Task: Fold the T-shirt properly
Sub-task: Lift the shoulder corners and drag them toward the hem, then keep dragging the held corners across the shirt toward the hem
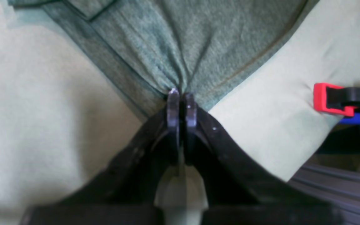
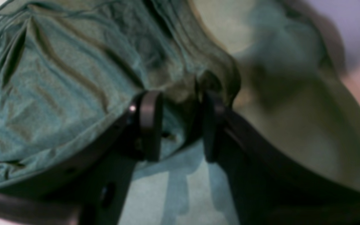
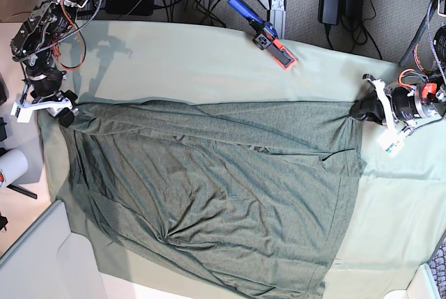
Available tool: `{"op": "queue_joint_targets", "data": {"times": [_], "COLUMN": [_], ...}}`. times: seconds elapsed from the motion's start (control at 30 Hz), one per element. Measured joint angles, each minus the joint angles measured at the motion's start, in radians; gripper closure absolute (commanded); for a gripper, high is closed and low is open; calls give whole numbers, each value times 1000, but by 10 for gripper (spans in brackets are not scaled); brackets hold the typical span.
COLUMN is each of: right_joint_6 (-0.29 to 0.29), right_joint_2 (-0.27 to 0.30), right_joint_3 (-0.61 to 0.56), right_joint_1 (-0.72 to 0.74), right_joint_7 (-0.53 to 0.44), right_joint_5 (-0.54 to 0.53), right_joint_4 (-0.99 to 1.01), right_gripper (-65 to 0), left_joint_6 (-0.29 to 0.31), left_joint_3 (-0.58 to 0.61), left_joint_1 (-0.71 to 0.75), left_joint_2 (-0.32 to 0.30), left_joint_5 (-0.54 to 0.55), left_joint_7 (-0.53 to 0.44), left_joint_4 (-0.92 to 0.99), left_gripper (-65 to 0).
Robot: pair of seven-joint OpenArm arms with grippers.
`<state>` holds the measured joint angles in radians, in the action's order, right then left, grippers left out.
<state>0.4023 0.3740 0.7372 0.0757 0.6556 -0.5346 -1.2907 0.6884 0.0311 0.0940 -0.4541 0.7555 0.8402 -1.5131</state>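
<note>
The large dark heathered grey-green knit T-shirt, soft and wrinkled, lies spread across most of the bench, which is covered in a paler mint-green cloth; one long edge of the shirt runs straight between the two arms while the rest lies creased toward the bench's near edge. The left hand has its jaws pressed together on a gathered pinch of shirt fabric at one end of that edge, with pleats fanning out from the tips. The right hand holds a bunched fold of shirt between its half-parted jaws at the other end. A red-and-black clamp pins the cloth at the far edge. The step in hand looks like a two-corner grasp; the next move likely calls for lifting both corners evenly and carrying the edge across, keeping it taut.
</note>
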Motion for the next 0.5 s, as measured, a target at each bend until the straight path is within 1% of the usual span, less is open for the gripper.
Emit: {"op": "queue_joint_targets", "data": {"times": [0.07,0.13,0.23,0.33,0.5], "right_joint_6": [0,0,0,0,0], "right_joint_2": [0,0,0,3,31], "right_joint_3": [0,0,0,0,0], "right_joint_1": [0,0,0,0,0], "right_joint_7": [0,0,0,0,0], "right_joint_5": [0,0,1,2,8], "right_joint_4": [0,0,0,0,0], "right_gripper": [-217,-217,-217,-217,-217], "left_joint_6": [1,0,0,0,0], "left_joint_3": [0,1,1,1,2], "left_joint_1": [3,8,3,2,-26], "left_joint_2": [-6,-26,-65,-102,-109], "left_joint_5": [43,100,132,152,150], "left_joint_7": [60,93,148,154,147], "left_joint_4": [-24,-82,-184,-266,-293], "left_gripper": [0,0,0,0,0]}}
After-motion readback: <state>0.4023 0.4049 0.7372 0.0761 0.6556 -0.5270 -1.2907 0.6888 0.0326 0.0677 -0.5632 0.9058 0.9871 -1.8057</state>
